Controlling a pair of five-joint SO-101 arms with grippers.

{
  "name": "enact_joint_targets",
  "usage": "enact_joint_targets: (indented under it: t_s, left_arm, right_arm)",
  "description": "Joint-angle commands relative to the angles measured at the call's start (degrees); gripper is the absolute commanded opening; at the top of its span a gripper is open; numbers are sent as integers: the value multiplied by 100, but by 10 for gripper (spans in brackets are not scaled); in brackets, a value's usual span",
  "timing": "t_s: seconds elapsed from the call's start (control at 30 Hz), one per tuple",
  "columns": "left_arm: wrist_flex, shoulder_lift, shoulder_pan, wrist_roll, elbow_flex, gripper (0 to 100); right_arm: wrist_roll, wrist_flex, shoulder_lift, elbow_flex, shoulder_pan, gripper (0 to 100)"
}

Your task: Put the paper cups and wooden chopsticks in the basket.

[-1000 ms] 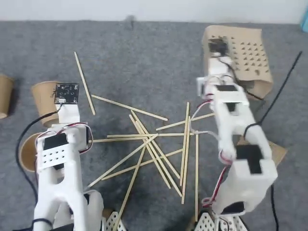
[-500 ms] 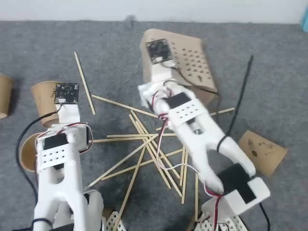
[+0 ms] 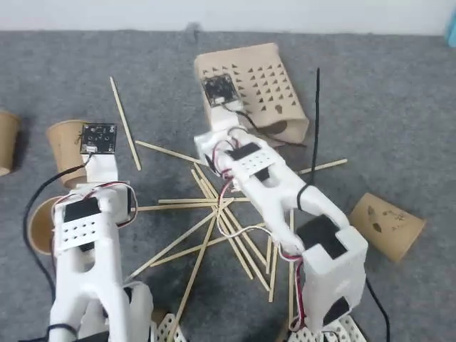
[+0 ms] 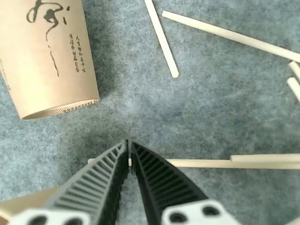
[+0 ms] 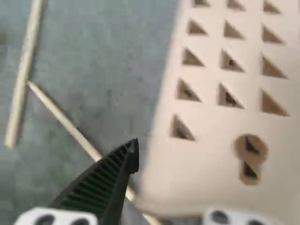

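We see the basket tipped over on the grey carpet, with its wall of triangular holes turned up to the high view. Its inside is hidden, so we cannot tell what it holds. The right gripper sits at the basket's left edge. From the right wrist, one black finger lies outside the wall and the other is hidden behind it, so the open jaws straddle that wall without gripping it.

Four cups lie out on the carpet, all outside the basket. The right cup is on its side, well apart from the basket. The edge cup is cut by the picture's left border. The middle cup lies on its side just beside the left gripper, and the low cup is half hidden by the left arm. We cannot make out their insides.

The chopsticks lie crossed in a loose heap on the carpet between the arms. A lone stick lies beside the middle cup. The left gripper's fingers are pressed together, tips near the carpet, and one chopstick runs across just behind them.
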Motion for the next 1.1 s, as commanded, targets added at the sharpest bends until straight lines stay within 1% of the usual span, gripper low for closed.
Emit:
enact_joint_targets:
  t_s: [0.0,0.23,0.4,0.47,0.53,0.6,0.67,0.73,0.8,0.87,0.97,1.07]
  left_arm:
    - [-62,-26,-44,-44,31,12]
    - [-70,-26,-44,-44,22,12]
    - [-70,-26,-44,-44,22,12]
    - [-70,-26,-44,-44,22,12]
    - [-70,-26,-35,-44,22,12]
    - [-70,-26,-18,-44,22,12]
    - [-79,-26,-18,-35,22,12]
    - [-105,-26,-18,-26,22,12]
    - [-220,-26,-35,-18,40,12]
    - [-246,-26,-18,-18,57,12]
    - [-264,-35,44,-18,101,12]
    - [-264,-35,185,-18,127,12]
  right_arm:
    - [-53,699,-277,-756,-338,274]
    - [-53,2633,-1349,-1029,-804,267]
    - [-35,4444,-2369,-1020,-822,267]
    - [290,5235,-2844,-1020,-787,267]
    - [905,5903,-3354,-1002,-787,267]
    - [1345,6246,-3881,-853,-716,266]
    - [1398,6202,-4444,-484,-602,266]
    - [1415,5921,-4998,79,-382,266]
    - [1415,5543,-5516,791,-75,266]
    - [1415,4954,-5938,1635,295,266]
    - [1415,3451,-6378,3007,919,266]
    - [1407,1473,-6475,4290,1332,266]
